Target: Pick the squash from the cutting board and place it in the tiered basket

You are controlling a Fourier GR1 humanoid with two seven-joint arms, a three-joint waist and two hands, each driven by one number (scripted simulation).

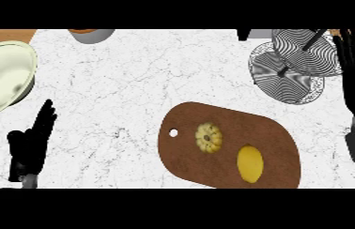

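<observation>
Marble counter (139, 82): squash (209, 137) on cutting board (277, 139), well right of left robot hand (31, 141).

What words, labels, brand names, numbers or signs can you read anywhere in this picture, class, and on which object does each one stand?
None: no text, number or sign can be read anywhere.
The cutting board, squash, lemon and tiered basket carry no markings.
The marble counter shows only veining.
</observation>
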